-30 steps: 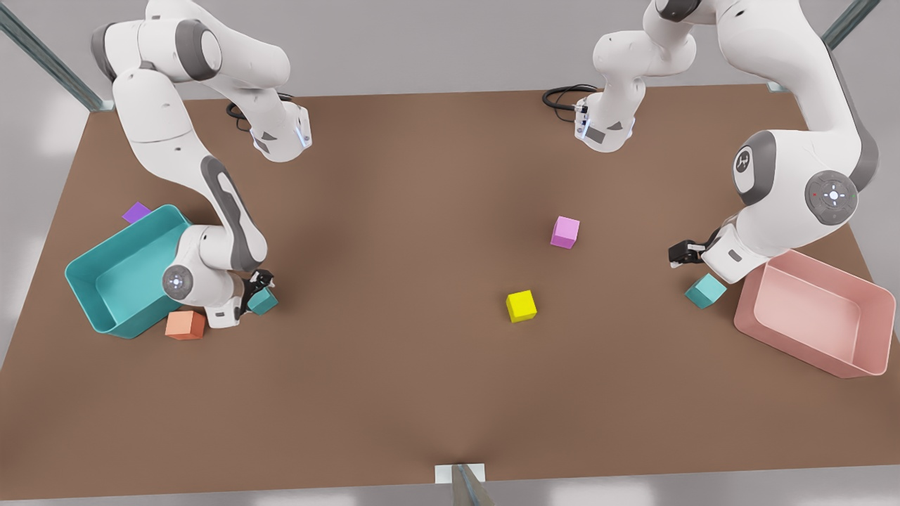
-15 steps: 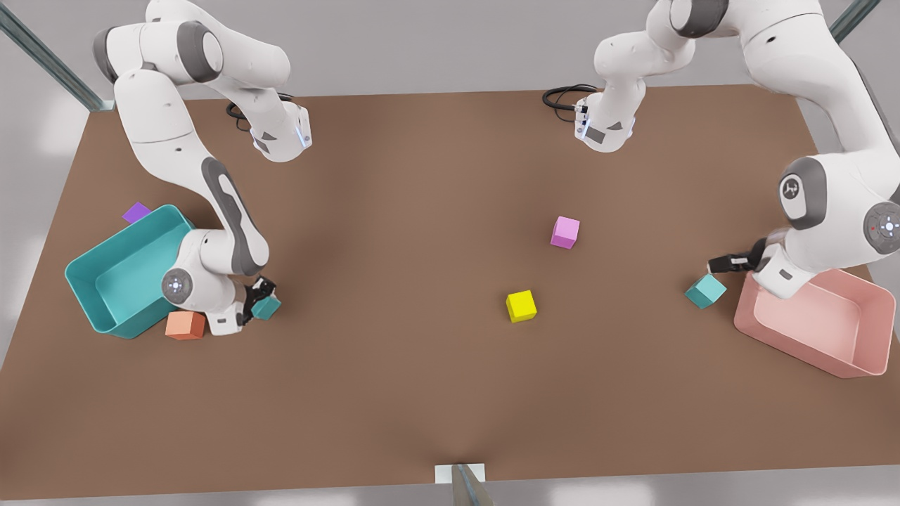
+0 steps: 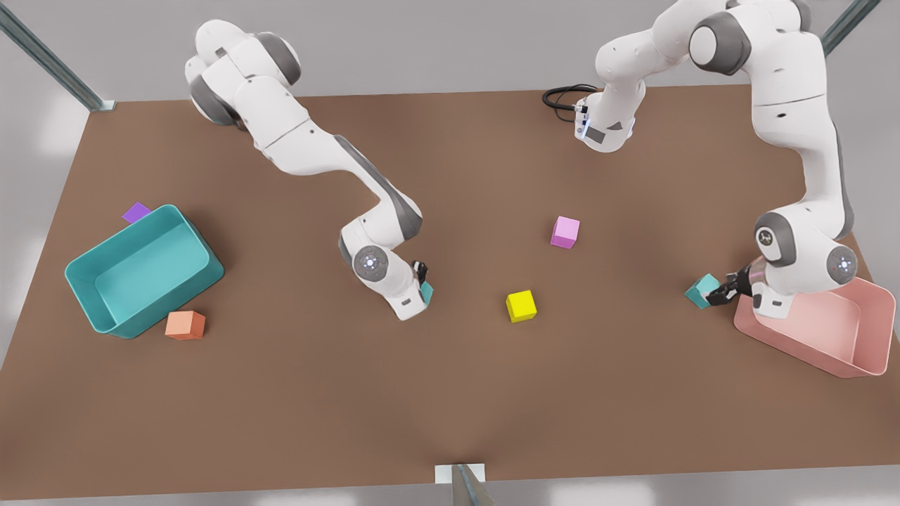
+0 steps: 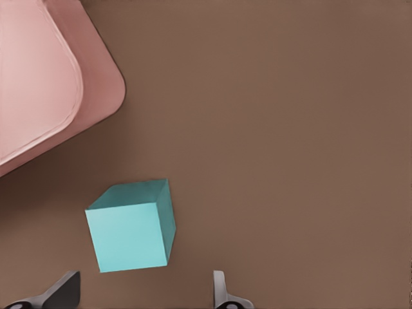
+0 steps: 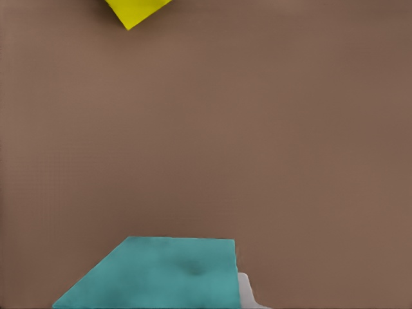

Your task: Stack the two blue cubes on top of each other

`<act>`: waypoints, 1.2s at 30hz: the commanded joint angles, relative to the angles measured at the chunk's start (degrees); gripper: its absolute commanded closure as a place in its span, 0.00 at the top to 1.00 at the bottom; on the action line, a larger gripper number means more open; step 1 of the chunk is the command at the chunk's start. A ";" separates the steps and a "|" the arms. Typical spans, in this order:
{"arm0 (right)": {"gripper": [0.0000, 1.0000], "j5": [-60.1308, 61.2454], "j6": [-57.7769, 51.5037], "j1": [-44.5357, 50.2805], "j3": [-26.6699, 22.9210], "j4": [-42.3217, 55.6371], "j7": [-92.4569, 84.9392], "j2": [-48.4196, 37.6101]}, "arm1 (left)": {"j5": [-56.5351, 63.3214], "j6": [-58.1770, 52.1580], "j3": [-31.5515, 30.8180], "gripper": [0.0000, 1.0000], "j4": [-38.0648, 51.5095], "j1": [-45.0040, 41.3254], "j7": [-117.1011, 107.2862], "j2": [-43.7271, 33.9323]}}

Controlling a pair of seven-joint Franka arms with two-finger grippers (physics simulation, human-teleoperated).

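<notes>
While our right gripper, near the table's middle, is clamped on one blue cube, our left gripper hovers spread wide by the other blue cube, which rests beside the pink bin.

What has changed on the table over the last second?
The right gripper carried its blue cube from beside the teal bin toward the yellow cube. The left gripper came down, open, beside the other blue cube. That cube, the remaining cubes and both bins stayed put.
</notes>
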 commanded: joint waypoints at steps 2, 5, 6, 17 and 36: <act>0.57 -1.09 -0.16 4.24 -0.10 6.06 39.04 4.60 | 0.05 4.81 0.00 1.00 -0.13 0.27 -17.59 0.85; 0.57 -1.18 0.02 7.05 -0.19 11.42 42.82 8.56 | 0.05 4.81 0.00 1.00 -1.62 0.71 -17.59 0.94; 0.57 -1.09 0.02 7.67 -0.19 12.65 43.53 9.27 | 0.05 4.81 0.00 1.00 -1.62 0.62 -17.59 1.11; 1.00 -1.27 0.37 9.69 -0.54 16.52 45.20 12.61 | -0.04 4.90 0.08 1.00 -2.50 1.23 -17.59 2.43; 0.99 -14.01 -42.69 -36.10 -1.50 17.84 4.85 -8.74 | -0.04 5.60 0.17 1.00 -3.38 2.46 -17.59 3.40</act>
